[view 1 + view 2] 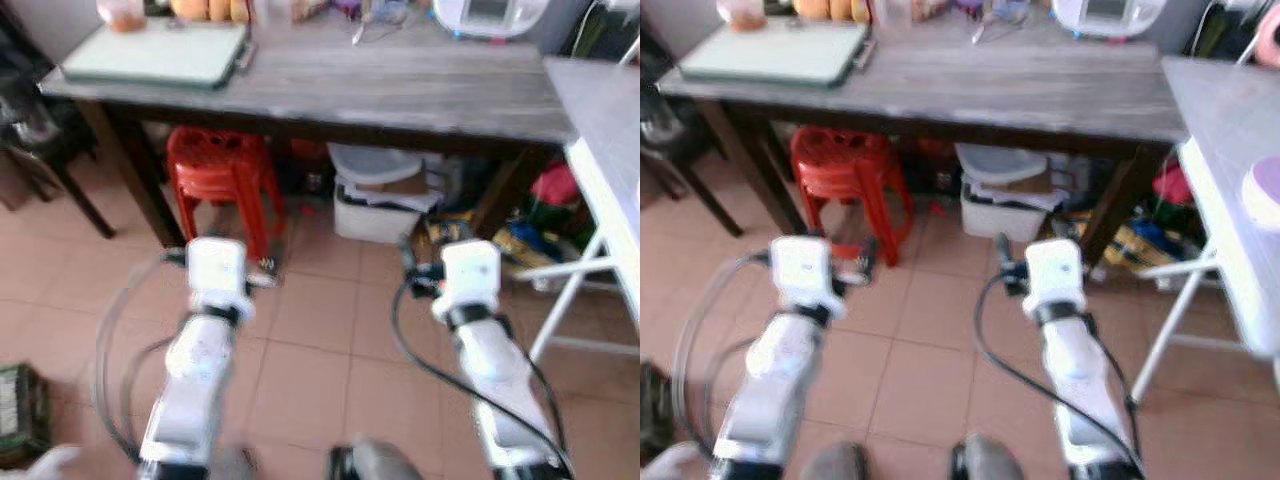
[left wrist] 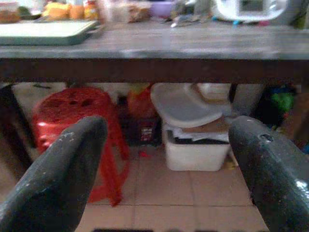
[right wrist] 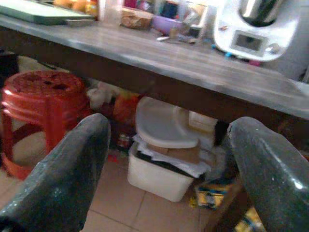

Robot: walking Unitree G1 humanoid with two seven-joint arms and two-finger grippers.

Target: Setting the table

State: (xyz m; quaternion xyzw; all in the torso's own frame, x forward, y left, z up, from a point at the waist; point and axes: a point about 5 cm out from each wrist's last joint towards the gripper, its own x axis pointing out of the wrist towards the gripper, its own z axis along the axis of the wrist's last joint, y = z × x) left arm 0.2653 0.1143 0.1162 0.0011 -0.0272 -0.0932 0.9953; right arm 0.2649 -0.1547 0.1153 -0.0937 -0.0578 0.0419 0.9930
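— What sits closest to the head camera?

— The robot's two white arms, held out low over the tiled floor (image 1: pixel 330 330). The left gripper (image 2: pixel 164 159) and the right gripper (image 3: pixel 166 159) both point toward the table. In each wrist view the two black fingers stand wide apart with nothing between them, so both are released and carry nothing.

— And where is the table?

— The grey wooden table (image 1: pixel 400 90) stands just ahead of the arms, on dark legs, well apart from either gripper. At its far left lies a pale green tray (image 1: pixel 155 52), with an orange-lidded jar (image 1: pixel 122 14) and some yellow-orange items behind it, too blurred to name. At the far right end sits a white kitchen appliance (image 3: pixel 256 31) with a small display. Between them there is a clutter of small containers, among them a purple bowl (image 3: pixel 166 21); the rest cannot be made out.

— What lies under it?

— A red plastic stool (image 1: pixel 220 170) stands beneath the left half. Beside it, under the middle, is a white storage box (image 1: pixel 380 205) with its lid tilted on top and cardboard poking out. Colourful packets (image 1: pixel 520 240) lie on the floor near the right leg.

— Anything off to the right?

— A second, paler table (image 1: pixel 1230 120) on white folding legs, with a round lilac-topped object (image 1: pixel 1265 190) near its edge.
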